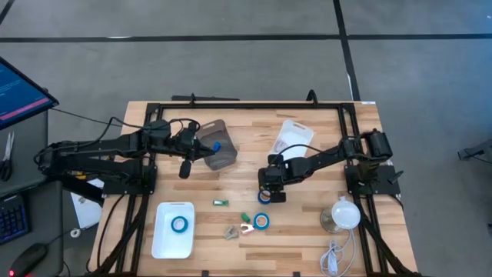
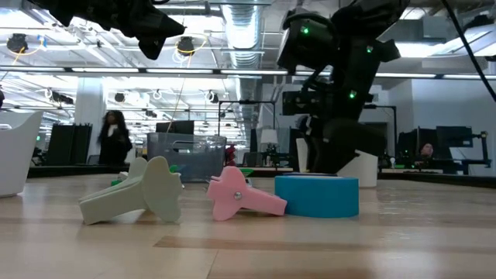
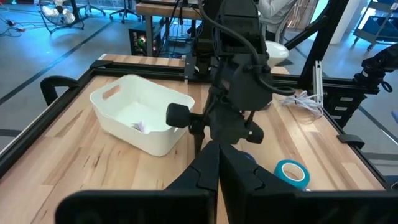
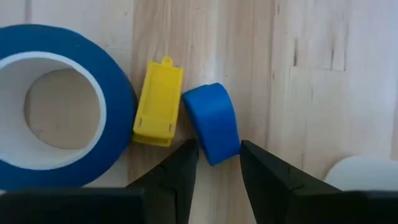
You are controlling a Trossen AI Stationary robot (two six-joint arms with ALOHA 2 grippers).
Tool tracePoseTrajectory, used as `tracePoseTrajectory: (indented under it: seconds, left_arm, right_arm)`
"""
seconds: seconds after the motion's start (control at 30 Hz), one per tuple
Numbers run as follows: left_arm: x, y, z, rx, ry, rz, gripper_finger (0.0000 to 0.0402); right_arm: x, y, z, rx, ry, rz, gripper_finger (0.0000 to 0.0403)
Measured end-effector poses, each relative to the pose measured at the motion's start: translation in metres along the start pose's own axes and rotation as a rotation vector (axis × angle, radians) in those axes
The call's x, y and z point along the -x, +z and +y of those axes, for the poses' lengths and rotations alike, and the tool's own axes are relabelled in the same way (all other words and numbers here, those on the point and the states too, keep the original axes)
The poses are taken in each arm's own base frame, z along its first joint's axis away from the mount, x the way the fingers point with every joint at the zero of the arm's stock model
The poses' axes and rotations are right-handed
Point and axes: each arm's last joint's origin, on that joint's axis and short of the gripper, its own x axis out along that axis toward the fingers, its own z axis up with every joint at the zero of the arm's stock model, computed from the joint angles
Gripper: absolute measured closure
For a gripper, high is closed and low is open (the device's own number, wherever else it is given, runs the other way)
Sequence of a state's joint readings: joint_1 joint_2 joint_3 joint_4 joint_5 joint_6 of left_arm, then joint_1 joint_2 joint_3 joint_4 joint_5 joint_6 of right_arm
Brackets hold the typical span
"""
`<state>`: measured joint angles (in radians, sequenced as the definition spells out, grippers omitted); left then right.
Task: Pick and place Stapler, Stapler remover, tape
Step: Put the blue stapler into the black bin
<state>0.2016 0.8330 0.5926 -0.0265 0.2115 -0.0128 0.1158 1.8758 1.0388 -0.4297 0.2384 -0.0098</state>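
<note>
Wooden worktop (image 1: 307,238), right tool (image 4: 217,163) slightly parted above a small blue piece (image 4: 212,122) beside tape (image 4: 59,106), left tool (image 3: 217,171) closed over a clear bin (image 1: 217,148).

I saw a pale wood-plank table (image 1: 307,238), matt, visibly grained. Tape roll (image 4: 59,106) looked smooth blue with a papery white core. Yellow piece (image 4: 158,102) and white tray (image 1: 164,240) looked plastic, faintly glossy.
</note>
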Motion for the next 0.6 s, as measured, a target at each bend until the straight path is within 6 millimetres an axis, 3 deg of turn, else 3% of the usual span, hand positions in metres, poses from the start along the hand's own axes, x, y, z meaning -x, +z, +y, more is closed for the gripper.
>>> tracePoseTrajectory:
  seconds: [0.37,0.6]
  left_arm:
    - [0.000,0.000,0.000,0.000,0.000,0.000,0.0400]
    - [0.000,0.000,0.000,0.000,0.000,0.001,0.0400]
  right_arm:
    - [0.011,0.007,-0.008,0.006,-0.003,-0.090,0.0291]
    - [0.005,0.006,-0.009,0.008,0.005,-0.068,0.0369]
